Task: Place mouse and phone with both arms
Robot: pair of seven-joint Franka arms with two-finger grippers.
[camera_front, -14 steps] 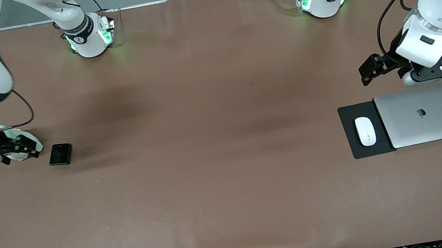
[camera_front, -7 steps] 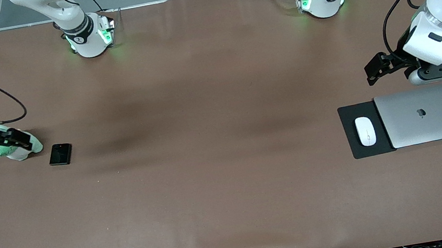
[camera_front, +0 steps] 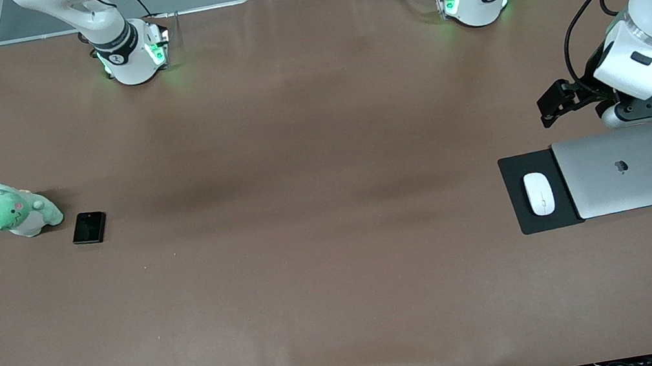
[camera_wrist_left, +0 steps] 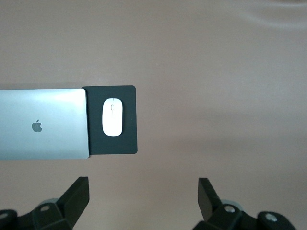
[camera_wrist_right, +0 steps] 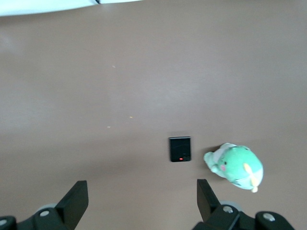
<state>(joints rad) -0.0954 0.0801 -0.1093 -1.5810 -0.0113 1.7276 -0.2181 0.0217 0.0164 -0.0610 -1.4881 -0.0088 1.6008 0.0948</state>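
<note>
Mouse (camera_front: 540, 193) is lying on a black pad (camera_front: 522, 224) that is tucked against a closed silver laptop (camera_front: 625, 170), just below the left tool (camera_wrist_left: 143, 197), which is hanging spread and empty above the brown worktop (camera_front: 317, 210). Phone (camera_front: 89, 228) is sitting flat beside a green plush toy (camera_front: 15, 213), under the right tool (camera_wrist_right: 142, 196), whose fingers (camera_wrist_right: 76, 199) are also standing wide apart, gripping nothing.

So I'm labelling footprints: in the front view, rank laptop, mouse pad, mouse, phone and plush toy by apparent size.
Largest to smallest as they appear:
1. laptop
2. mouse pad, partly under the laptop, so its full size is hidden
3. plush toy
4. phone and mouse: too alike to rank
</note>
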